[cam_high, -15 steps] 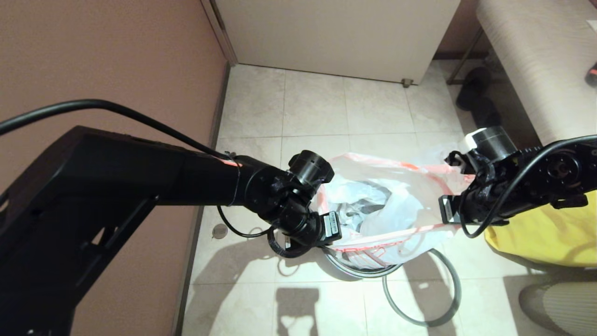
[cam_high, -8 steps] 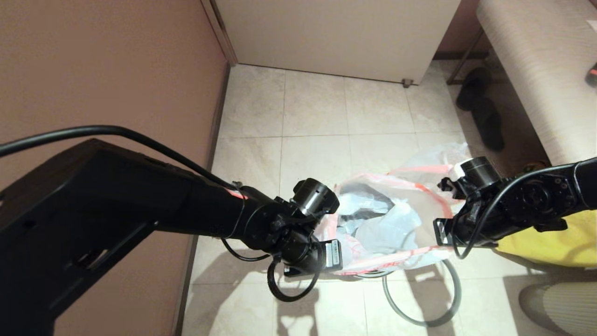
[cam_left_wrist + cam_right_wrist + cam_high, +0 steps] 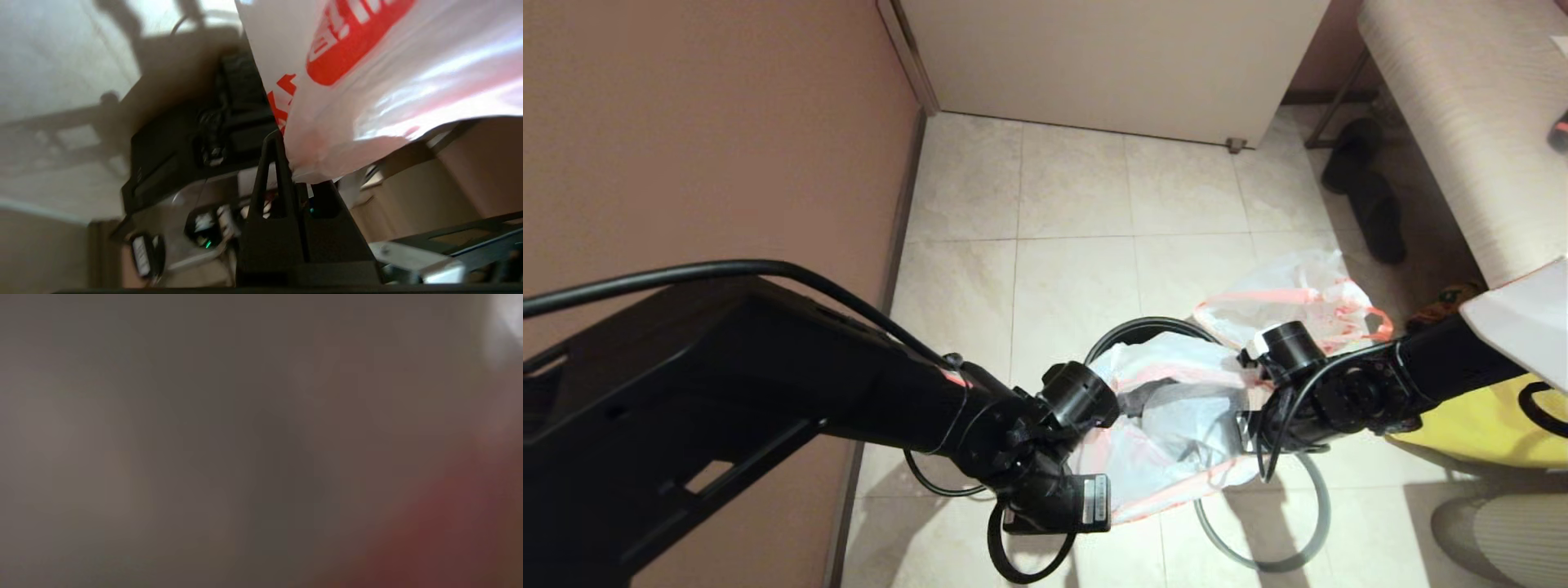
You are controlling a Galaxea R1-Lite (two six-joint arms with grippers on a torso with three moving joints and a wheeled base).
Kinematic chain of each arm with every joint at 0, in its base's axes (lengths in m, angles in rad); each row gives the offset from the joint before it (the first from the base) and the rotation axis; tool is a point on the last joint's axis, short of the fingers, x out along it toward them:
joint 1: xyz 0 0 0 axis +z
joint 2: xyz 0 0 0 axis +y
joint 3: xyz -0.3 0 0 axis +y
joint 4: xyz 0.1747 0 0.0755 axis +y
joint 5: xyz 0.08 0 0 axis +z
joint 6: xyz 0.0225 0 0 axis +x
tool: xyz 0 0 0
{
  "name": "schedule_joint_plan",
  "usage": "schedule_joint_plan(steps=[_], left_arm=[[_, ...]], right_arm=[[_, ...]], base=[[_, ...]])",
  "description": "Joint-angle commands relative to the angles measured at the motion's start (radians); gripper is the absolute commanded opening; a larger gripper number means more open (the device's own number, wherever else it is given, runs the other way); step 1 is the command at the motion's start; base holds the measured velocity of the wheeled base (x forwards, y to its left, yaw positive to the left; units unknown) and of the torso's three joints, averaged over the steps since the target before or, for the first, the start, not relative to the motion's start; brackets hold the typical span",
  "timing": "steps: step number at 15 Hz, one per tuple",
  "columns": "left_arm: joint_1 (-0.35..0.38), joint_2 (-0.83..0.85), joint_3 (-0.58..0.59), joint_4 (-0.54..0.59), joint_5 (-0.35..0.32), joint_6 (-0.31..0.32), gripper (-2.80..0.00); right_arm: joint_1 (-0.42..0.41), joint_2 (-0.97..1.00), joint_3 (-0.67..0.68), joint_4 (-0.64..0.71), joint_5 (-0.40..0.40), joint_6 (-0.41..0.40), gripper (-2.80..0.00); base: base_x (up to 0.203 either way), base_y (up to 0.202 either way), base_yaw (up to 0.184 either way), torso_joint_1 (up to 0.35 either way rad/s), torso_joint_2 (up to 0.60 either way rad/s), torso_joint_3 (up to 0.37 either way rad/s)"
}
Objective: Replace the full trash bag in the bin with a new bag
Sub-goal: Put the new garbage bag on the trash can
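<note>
Closest to me, my left arm reaches in from the left side, and its left gripper [image 3: 294, 175] has its fingers [image 3: 271, 163] pressed together on a fold of thin film. That is the edge of the new bag [image 3: 1176, 425]: see-through white plastic with a pink-red band. The left wrist camera shows bold red print just above the pinch.

On the floor [image 3: 1078, 188] just to the right of that gripper lies the thin grey hoop [image 3: 1326, 514]. It is off the bin and flat on the tiles, and part of it is tucked under the bag's lower edge.

The new bag hangs between my two grippers, right over the round black bin [image 3: 1143, 322]. Only the far arc of the bin's rim shows past the film. The bag's mouth gapes upward, and I see grey and dark shapes through it, but I cannot tell how deep it sits in the bin.

The right gripper [image 3: 1248, 420] is at the bag's right edge. Its fingers are hidden behind the wrist in the head view, and its own camera is smothered by something close to the lens. The jaws are closed, and the bag's rim is drawn up to them, so I take it to be pinching the film there.

Just beyond the bin and a little to the right, the full bag [image 3: 1290, 294] sits on the tiles, clear of the bin. A yellow bag [image 3: 1470, 425] is on the right behind my right arm. Farther back are dark slippers [image 3: 1372, 204] and a pale cabinet [image 3: 1111, 57].
</note>
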Motion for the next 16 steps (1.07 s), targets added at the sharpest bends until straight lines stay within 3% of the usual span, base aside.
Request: schedule_joint_plan(steps=[1,5,8,11,14,16], left_arm=[[-0.012,0.054,-0.015,0.046,0.011,-0.004,-2.80],[0.022,0.167,-0.119,0.125,0.046,0.023,-2.80],[0.081,0.251,-0.261,0.150,0.094,0.032,-2.80],[0.131,0.290,-0.282,-0.050,0.139,0.000,-2.80],[0.175,0.305,-0.266,-0.204,0.292,-0.009,-2.80],[0.202,0.296,-0.225,-0.330,0.332,-0.051,-2.80]], right_arm=[[0.016,0.064,0.000,-0.012,-0.016,0.000,-2.80],[0.032,0.142,-0.035,-0.082,-0.059,-0.029,-2.80],[0.032,0.212,-0.149,-0.141,-0.131,-0.054,-2.80],[0.039,0.217,-0.156,-0.351,-0.166,-0.059,-2.80],[0.041,0.229,-0.155,-0.517,-0.190,-0.090,-2.80],[0.043,0.248,-0.154,-0.627,-0.225,-0.130,-2.80]], base=[[0.000,0.000,0.000,0.000,0.00,0.000],[0.000,0.000,0.000,0.000,0.00,0.000],[0.000,0.000,0.000,0.000,0.00,0.000],[0.000,0.000,0.000,0.000,0.00,0.000],[0.000,0.000,0.000,0.000,0.00,0.000],[0.000,0.000,0.000,0.000,0.00,0.000]])
